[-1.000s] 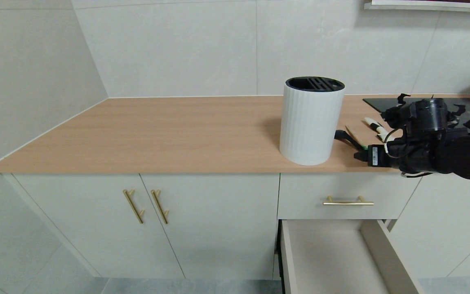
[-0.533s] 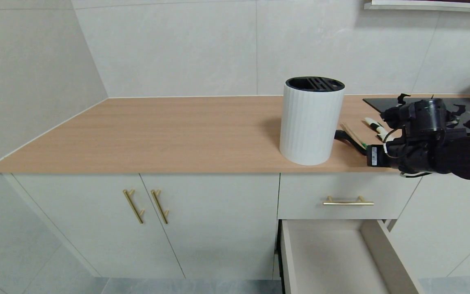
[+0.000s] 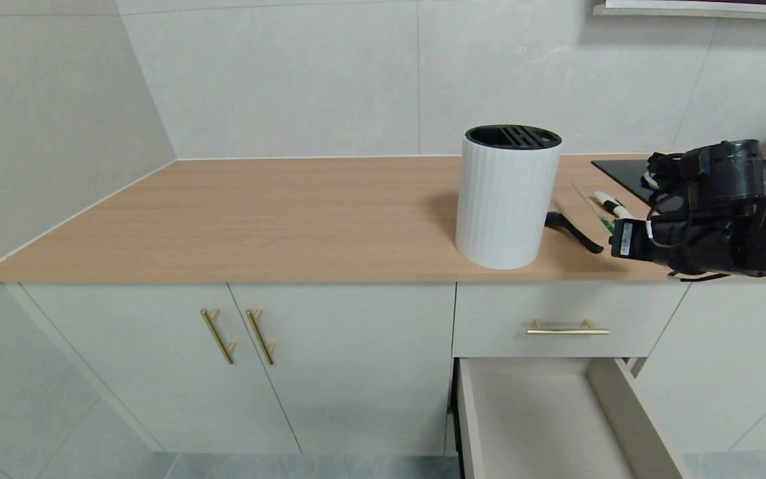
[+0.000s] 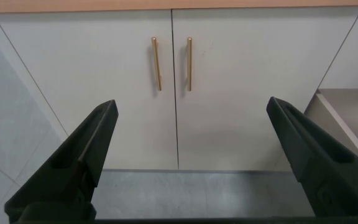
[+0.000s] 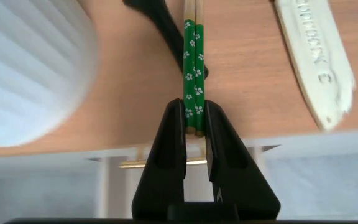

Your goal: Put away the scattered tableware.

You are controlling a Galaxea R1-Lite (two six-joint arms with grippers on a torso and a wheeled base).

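Observation:
My right gripper (image 3: 622, 236) hovers above the counter's front right edge, shut on a pair of wooden chopsticks (image 3: 594, 205) with a green flowered band (image 5: 192, 68). They stick out of the gripper (image 5: 194, 118) toward the white ribbed utensil holder (image 3: 508, 199), whose side also shows in the right wrist view (image 5: 30, 68). A black utensil (image 3: 572, 229) lies on the counter beside the holder, under the chopsticks (image 5: 157, 18). A white utensil (image 3: 612, 205) lies further right (image 5: 316, 62). My left gripper (image 4: 191, 109) is open and low, facing the cabinet doors.
The wooden counter (image 3: 276, 213) stretches bare to the left of the holder. A black cooktop (image 3: 626, 169) sits at the back right. Below the counter a drawer (image 3: 612, 406) stands pulled out. Two cabinet doors with gold handles (image 4: 173, 62) are shut.
My right gripper has risen and drawn back to the right with the chopsticks, lifting them off the counter. The black utensil stayed put beside the holder.

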